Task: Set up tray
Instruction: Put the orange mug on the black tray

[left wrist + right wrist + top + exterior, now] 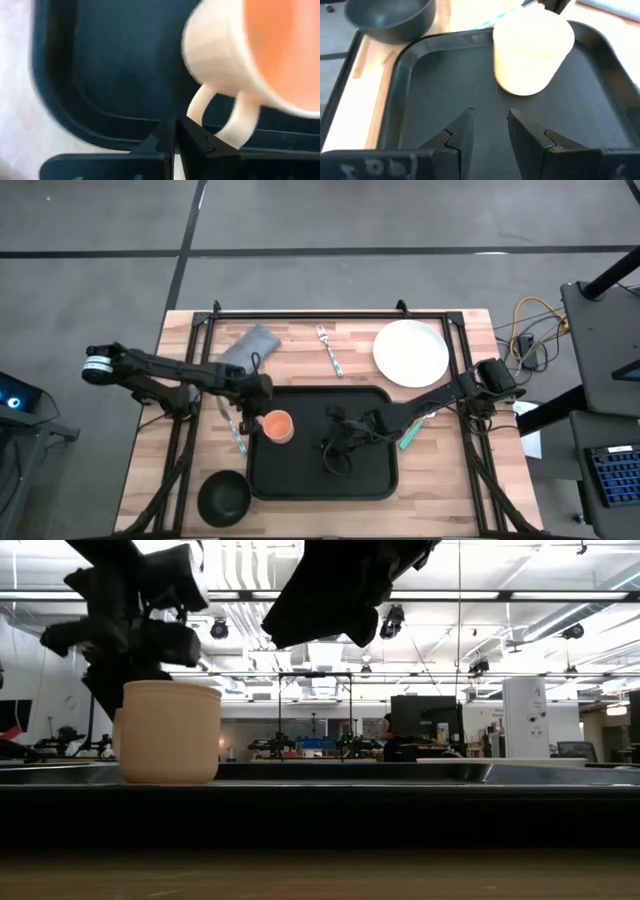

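I have the left gripper [175, 131] pinched together beside the cup [277, 425] handle, cup on the tray [370, 480] just ahead of my fingertips. The right gripper [490, 125] hovers empty, fingers apart. Placing step.

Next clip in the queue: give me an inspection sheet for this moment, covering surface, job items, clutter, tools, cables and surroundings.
Surface: wooden table, black frame rails along its edges.
Job's things: black tray at the near middle; orange cup standing on its left part.
Clutter: white plate, fork and grey napkin at the far side; black bowl off the tray's near-left corner; a teal-handled utensil right of the tray, another left of it.
Tools: left tool shut beside the cup's handle; right tool open over the tray, empty.
Cables: yellow and dark leads right of the table.
Surroundings: grey floor; lab room behind.
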You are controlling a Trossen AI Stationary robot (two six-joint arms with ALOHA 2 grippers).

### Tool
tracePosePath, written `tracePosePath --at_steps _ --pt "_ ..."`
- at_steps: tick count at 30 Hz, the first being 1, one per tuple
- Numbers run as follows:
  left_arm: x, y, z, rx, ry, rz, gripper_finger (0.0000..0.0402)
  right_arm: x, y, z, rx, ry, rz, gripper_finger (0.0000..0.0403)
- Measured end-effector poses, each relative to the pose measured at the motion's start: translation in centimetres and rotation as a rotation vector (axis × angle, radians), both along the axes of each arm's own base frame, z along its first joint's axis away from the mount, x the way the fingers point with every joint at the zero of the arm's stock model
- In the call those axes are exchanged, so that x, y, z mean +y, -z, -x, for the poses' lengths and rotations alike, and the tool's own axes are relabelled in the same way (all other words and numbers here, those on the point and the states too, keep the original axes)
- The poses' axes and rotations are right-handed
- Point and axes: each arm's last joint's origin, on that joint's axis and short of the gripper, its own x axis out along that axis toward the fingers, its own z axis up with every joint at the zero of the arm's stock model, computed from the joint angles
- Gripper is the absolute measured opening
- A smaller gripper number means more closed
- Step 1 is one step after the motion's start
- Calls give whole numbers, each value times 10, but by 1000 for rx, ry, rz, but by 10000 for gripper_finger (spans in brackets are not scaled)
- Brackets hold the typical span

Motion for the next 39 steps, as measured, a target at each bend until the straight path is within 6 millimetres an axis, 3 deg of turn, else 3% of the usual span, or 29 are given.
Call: tracePosePath --at_steps 6,10,21,39 --pt "-12 -4 0 -18 -12 3 0 15 31 -15 -1 -76 -37 105" --pt "-17 -7 1 -33 -15 -3 0 14 49 -30 18 -49 -20 99" --pt "-27 -8 2 -41 -13 11 0 0 61 -63 -10 19 22 79" --pt "-31 -12 0 -70 -2 12 0 -32 61 -73 -22 101 54 73"
